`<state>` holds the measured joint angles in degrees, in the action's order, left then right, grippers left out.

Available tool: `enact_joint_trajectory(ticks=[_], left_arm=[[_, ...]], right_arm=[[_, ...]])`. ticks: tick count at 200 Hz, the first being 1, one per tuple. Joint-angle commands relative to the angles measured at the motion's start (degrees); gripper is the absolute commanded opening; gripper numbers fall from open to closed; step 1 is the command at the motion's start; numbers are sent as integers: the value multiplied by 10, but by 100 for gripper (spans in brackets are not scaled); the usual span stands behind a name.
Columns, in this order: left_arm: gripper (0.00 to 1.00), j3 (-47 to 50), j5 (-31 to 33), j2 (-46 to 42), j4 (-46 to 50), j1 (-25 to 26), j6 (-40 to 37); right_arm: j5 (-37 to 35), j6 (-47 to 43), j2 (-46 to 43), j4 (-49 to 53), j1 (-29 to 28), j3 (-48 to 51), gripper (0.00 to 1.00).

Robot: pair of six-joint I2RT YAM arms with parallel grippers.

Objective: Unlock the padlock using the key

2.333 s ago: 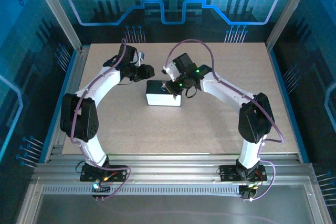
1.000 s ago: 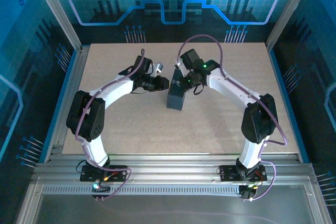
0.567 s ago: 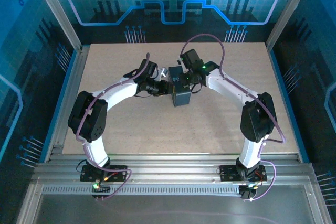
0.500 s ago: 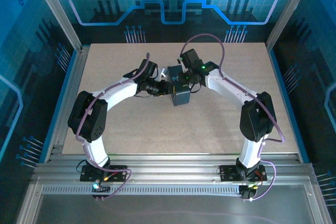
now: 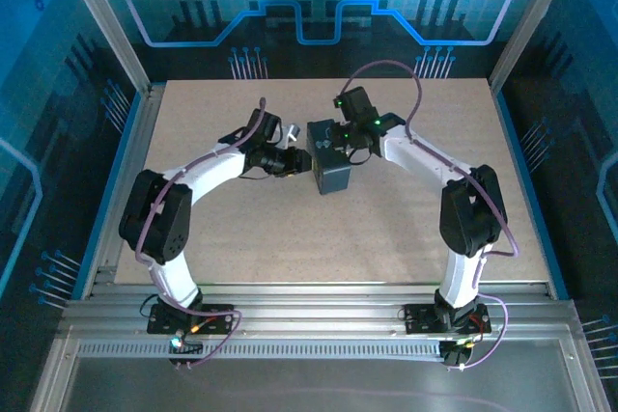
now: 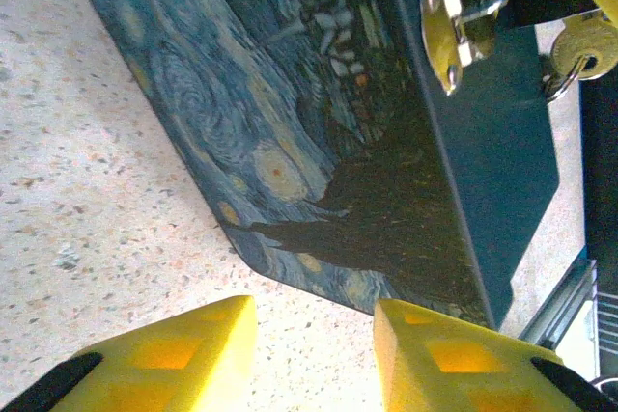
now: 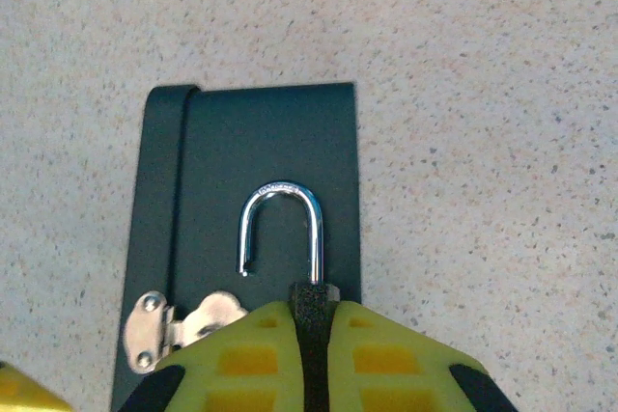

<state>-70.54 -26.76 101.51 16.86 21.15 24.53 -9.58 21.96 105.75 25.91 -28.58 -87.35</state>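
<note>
- A dark box (image 5: 331, 171) stands on the speckled table (image 5: 241, 238), between the two grippers, a little beyond the middle of the tabletop.
- In the left wrist view its broad side carries a swirling night-sky painting, and its narrow face is plain dark teal.
- The box looks closed: in the right wrist view a seam runs down the left of the dark face. What lies inside is hidden.
- A silver hasp (image 7: 174, 320) sits on that dark face, near the seam.
- The right gripper (image 7: 311, 311) has its yellow fingers (image 7: 386, 354) pressed together on the padlock (image 7: 280, 229), whose body is hidden between them.
- The padlock's silver shackle rises out of the fingers over the dark face. Its left leg ends free in the air, so the lock is open, and the shackle is apart from the hasp.
- A brass key (image 6: 579, 45) on a small ring hangs just beside the right gripper's finger. Whether it sits in the lock I cannot tell.
- The left gripper (image 6: 314, 330) has its jaws apart with nothing between them. It is near the box's painted side, not touching it.
</note>
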Motion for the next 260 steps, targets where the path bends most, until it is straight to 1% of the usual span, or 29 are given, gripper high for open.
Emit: enact_joint_trajectory(ticks=[1,36,45,66,79,89,96,111,113,125,142,146,151,154,155,156,159,176,189,199,207,217,221,227,233,238,242,247,260], left_arm=[[39,3,-19,-42,6,-13,8],[42,-9,-5,-63,26,-32,11],[44,-11,8,-70,32,-36,14],[44,-26,49,-81,67,-39,10],[44,-32,62,-86,80,-40,6],[45,-35,68,-89,84,-41,5],[45,-37,71,-90,88,-41,7],[45,-38,78,-92,94,-43,11],[45,-38,79,-92,95,-44,11],[46,-38,85,-94,99,-46,13],[46,-34,93,-97,104,-51,13],[47,-32,95,-99,104,-51,14],[47,-31,97,-101,105,-53,12],[47,-31,99,-101,106,-54,11],[47,-31,100,-102,106,-54,11],[47,-31,100,-102,107,-55,10],[47,-30,102,-102,108,-56,9],[50,-37,124,-108,121,-59,-5],[53,-43,149,-114,130,-61,-19],[56,-50,170,-118,139,-62,-32],[60,-60,197,-122,148,-62,-43],[66,-67,229,-127,153,-63,-56],[69,-69,244,-129,155,-63,-60],[73,-71,260,-132,155,-64,-67],[78,-71,276,-136,152,-65,-72],[83,-72,287,-138,151,-68,-77],[84,-72,292,-140,150,-70,-80],[87,-73,297,-141,152,-73,-82],[88,-80,309,-144,160,-80,-86]], right_arm=[[16,16,-40,-13,37,38,0],[53,13,-82,-18,102,114,0],[66,7,-85,-22,118,138,0],[86,-1,-89,-40,152,197,0],[90,-2,-89,-49,168,226,0],[93,-3,-91,-60,178,248,2],[96,-4,-90,-64,183,260,5],[104,-10,-89,-69,193,278,19],[107,-13,-89,-69,195,280,23],[117,-27,-94,-70,196,285,39],[142,-53,-112,-68,196,287,60],[146,-58,-121,-68,197,287,68],[149,-63,-131,-68,195,288,85],[151,-65,-138,-68,196,289,90],[151,-65,-140,-68,196,289,95],[151,-65,-143,-68,196,289,98],[153,-66,-150,-68,196,288,100],[153,-74,-190,-60,193,279,100],[129,-91,-223,-42,182,258,100],[92,-109,-238,-10,168,226,100],[42,-131,-245,21,149,188,100],[-4,-184,-247,45,121,149,100],[-25,-209,-248,41,109,142,100],[-61,-234,-249,6,96,146,100],[-99,-231,-249,-30,89,156,100],[-114,-213,-247,-52,89,164,100],[-113,-200,-244,-50,91,165,100],[-93,-189,-239,-37,97,160,100],[56,-184,-221,6,117,130,100]])
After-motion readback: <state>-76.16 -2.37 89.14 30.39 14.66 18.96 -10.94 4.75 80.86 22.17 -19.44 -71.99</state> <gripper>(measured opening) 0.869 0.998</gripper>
